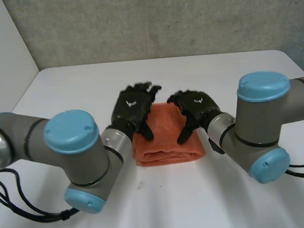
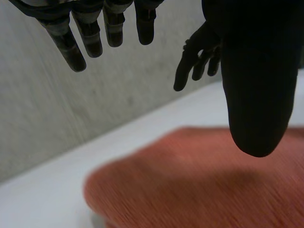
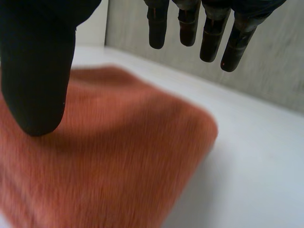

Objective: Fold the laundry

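Note:
An orange towel (image 1: 167,139) lies folded into a thick rectangle on the white table (image 1: 77,88), between my two hands. My left hand (image 1: 133,109) hovers over the towel's left edge, open, fingers spread and holding nothing. My right hand (image 1: 196,107) hovers over the right edge, also open and empty. In the left wrist view the towel (image 2: 190,185) lies under the straight fingers (image 2: 90,38), with the right hand (image 2: 197,54) beyond. In the right wrist view the towel (image 3: 109,156) sits below the thumb and straight fingers (image 3: 213,33), apart from them.
A grey wall (image 1: 161,19) rises behind the table's far edge. Bare white tabletop (image 1: 200,204) surrounds the towel on all sides. My two arms' elbows (image 1: 72,135) (image 1: 262,88) stand over the near part of the table.

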You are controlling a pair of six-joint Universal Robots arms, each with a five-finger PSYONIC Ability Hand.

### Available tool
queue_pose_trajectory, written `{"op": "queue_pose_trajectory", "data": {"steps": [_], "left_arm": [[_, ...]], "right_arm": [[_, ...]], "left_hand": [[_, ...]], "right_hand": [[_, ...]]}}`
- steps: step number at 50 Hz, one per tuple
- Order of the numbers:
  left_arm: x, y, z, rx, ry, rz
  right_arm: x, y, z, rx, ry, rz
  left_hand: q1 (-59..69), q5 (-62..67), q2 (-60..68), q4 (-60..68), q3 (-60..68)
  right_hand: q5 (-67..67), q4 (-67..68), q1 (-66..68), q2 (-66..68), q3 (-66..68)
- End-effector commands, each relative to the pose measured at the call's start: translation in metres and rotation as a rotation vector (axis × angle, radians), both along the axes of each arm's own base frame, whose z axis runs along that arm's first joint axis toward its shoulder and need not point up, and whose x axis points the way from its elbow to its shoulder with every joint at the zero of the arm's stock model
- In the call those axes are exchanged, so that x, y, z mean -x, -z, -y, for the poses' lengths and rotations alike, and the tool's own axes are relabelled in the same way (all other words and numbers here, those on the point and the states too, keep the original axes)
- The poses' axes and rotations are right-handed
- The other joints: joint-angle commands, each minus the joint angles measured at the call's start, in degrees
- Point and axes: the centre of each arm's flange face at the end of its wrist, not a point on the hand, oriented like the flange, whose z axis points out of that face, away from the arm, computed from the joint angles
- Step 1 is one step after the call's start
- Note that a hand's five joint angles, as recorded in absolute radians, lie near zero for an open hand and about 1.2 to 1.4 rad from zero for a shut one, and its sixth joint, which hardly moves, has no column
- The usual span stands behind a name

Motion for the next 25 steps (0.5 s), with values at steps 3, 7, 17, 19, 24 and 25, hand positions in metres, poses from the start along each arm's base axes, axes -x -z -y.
{"op": "queue_pose_trajectory", "data": {"steps": [3,7,17,19,24,25], "left_arm": [[-0.013,0.037,-0.004,-0.170,-0.054,0.138],[-0.023,0.030,0.002,-0.166,-0.115,0.144],[-0.028,-0.044,-0.001,-0.030,-0.126,0.030],[-0.030,-0.062,-0.002,0.006,-0.128,0.001],[-0.053,-0.122,0.003,0.108,-0.184,-0.076],[-0.053,-0.123,0.003,0.108,-0.184,-0.076]], "right_arm": [[0.003,0.032,0.019,-0.093,0.025,-0.082],[0.006,0.023,0.024,-0.052,0.027,-0.099],[0.028,-0.072,0.028,0.178,0.107,-0.033],[0.036,-0.087,0.030,0.216,0.144,-0.018],[0.057,-0.129,0.030,0.346,0.257,0.024],[0.065,-0.141,0.028,0.378,0.284,0.035]], "left_hand": [[-0.3,-1.8,0.6,0.4,0.4],[-0.3,-1.8,0.6,0.4,0.4],[-0.3,-1.8,0.6,0.4,0.4],[-0.3,-1.8,0.6,0.4,0.4],[-0.3,-1.8,0.6,0.4,0.4],[-0.3,-1.8,0.6,0.4,0.4]], "right_hand": [[-4.1,-3.6,-2.3,-2.8,-2.3],[-4.1,-3.6,-2.3,-2.8,-2.3],[-4.1,-3.6,-2.3,-2.8,-2.3],[-4.1,-3.6,-2.3,-2.8,-2.3],[-4.1,-3.6,-2.3,-2.8,-2.3],[-4.1,-3.6,-2.3,-2.8,-2.3]]}}
